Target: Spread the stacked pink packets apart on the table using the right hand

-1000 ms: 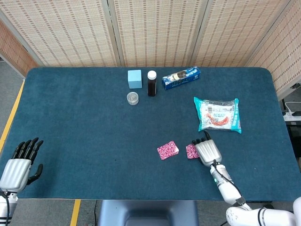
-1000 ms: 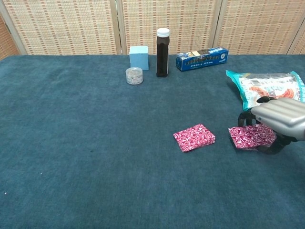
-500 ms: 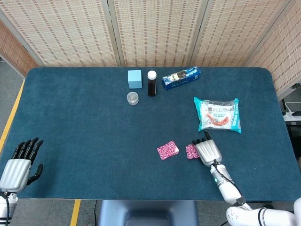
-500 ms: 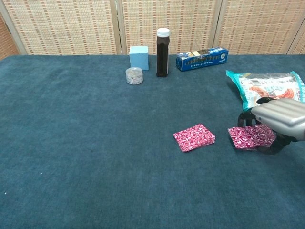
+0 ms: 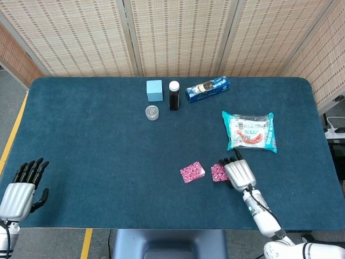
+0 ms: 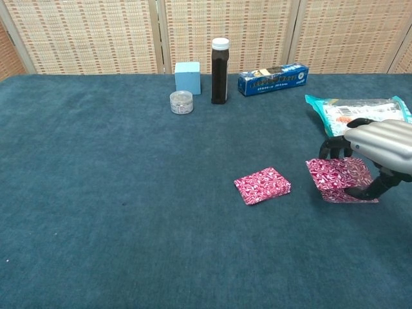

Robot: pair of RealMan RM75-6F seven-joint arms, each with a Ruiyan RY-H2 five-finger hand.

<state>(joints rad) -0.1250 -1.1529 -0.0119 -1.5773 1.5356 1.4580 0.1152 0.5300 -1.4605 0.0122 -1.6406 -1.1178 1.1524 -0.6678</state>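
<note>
The right robot hand (image 6: 380, 151) pinched one pink packet (image 6: 339, 179), tilted off the worktop (image 6: 129, 212) beside the other packet (image 6: 262, 185); a loose pinch risked dropping it back too close.

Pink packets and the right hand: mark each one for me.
Loose pink packet (image 6: 262, 185), chest view, middle of its top face.
Held pink packet (image 6: 336, 178), chest view, its bare left half.
Right hand (image 6: 380, 145), chest view, back of the hand.
</note>
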